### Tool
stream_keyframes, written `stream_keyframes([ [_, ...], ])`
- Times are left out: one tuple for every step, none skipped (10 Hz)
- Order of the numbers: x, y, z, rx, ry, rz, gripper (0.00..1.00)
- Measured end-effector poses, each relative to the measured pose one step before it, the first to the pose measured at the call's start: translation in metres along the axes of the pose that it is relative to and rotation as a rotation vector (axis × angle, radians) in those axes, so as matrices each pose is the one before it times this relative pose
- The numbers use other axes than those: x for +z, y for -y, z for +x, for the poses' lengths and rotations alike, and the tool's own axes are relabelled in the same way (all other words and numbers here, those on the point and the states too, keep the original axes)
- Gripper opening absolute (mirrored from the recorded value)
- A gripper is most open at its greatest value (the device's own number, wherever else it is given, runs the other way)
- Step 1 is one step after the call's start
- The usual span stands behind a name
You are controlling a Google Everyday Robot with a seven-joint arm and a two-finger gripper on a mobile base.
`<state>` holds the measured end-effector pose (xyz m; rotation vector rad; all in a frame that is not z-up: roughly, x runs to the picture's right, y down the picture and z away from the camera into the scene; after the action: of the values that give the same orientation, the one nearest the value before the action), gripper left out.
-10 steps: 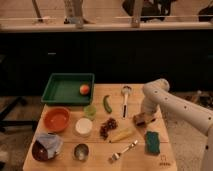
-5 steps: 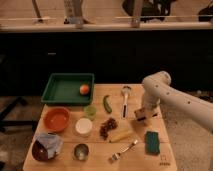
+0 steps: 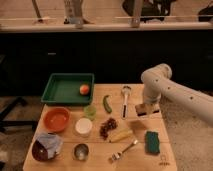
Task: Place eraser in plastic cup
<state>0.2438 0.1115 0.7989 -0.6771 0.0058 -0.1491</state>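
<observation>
My white arm reaches in from the right edge, climbs to a rounded elbow and bends straight down. At the end of the vertical wrist my gripper hangs pointing downward, right of centre, just below the elbow.

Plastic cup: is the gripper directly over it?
No: the gripper hangs over the table's right side, while the plastic cup stands apart from it, in front of the green tray.
</observation>
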Motion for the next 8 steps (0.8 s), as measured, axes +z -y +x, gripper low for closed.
stream_keyframes([
  [-0.00028,0.00091,-0.00123,-0.00128,0.00176,0.00190,0.00],
  [0.00008,0.00092,-0.00187,-0.00293,0.00099,0.00008,0.00],
  [-0.00009,-0.00005,0.00060,0.00066,-0.00077,0.00055,0.00],
  [0.00007,-0.00045,0.00009,0.00086,0.00103,-0.00097,0.00],
  [0.00005,0.00019,-0.00029,-0.00039,0.00024,0.00006,0.00],
  [-0.00003,0.00001,0.00013,0.00007,-0.00027,0.00014,0.00],
  [0.00000,-0.00017,0.00015,-0.00009,-0.00028,0.00015,0.00],
  [0.00096,-0.00141,-0.00169,-0.00529,-0.00008,-0.00179,0.00],
])
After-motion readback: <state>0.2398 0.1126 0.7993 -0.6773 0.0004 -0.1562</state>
